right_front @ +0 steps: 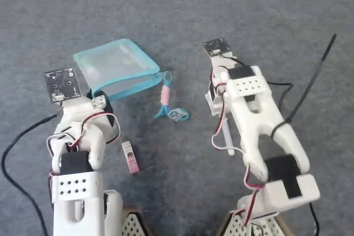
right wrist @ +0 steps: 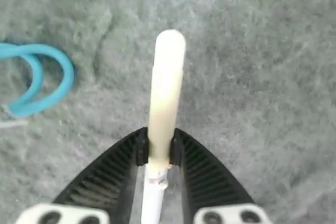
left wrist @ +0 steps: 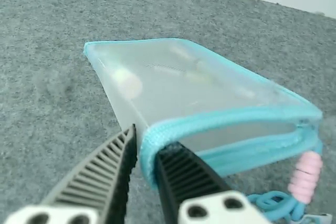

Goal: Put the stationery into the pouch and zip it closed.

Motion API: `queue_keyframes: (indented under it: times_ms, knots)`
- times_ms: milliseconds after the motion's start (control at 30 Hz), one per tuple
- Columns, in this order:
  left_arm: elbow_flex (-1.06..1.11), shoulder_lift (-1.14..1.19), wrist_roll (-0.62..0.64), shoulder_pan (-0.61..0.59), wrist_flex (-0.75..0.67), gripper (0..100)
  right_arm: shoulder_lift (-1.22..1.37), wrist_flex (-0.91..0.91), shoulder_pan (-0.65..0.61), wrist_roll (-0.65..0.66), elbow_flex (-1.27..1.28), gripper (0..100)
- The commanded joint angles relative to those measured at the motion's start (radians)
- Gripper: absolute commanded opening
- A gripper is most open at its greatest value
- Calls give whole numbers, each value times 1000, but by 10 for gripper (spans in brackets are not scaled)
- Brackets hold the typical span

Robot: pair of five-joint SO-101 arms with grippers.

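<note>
Pen [right wrist: 167,87] sits clamped between the fingers of the right hand [right wrist: 157,142], just below its cream end, above the grey tabletop [right_front: 276,37]. It looks light, stiff and smooth, so it may slip or swing; a hold nearer the middle seems safer. The pouch [left wrist: 184,87] is held up at a corner, thin and floppy. The left hand [left wrist: 146,142] pinches its blue zip edge [left wrist: 220,119] at 1 corner, probably the firmest place. A pink eraser [right_front: 131,157] lies beside the left arm.
</note>
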Motion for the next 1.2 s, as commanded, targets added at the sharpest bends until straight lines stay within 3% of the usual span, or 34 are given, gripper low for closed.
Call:
queue_keyframes:
  times_ms: [0,100,267,533,767,867,1033,1167]
  knots:
    - [-76,-3,-14,-3,0,12,-156,-48,-1,3,83,172]
    - [-76,-3,-15,-3,0,12,-246,-28,-7,3,124,231]
    - [-73,-3,-17,-3,0,12,-383,104,-41,-9,198,231]
    - [-70,-3,-17,-5,0,12,-340,-68,-122,-83,410,231]
    - [-73,-3,-17,-44,0,12,-199,-127,-97,-91,436,230]
    - [-73,-3,-17,-40,0,12,-145,-130,-85,-86,431,179]
    - [-71,-3,-17,-40,0,12,-119,-131,-50,-83,416,4]
    - [-70,-3,-17,-38,0,12,-137,-87,-21,-41,400,6]
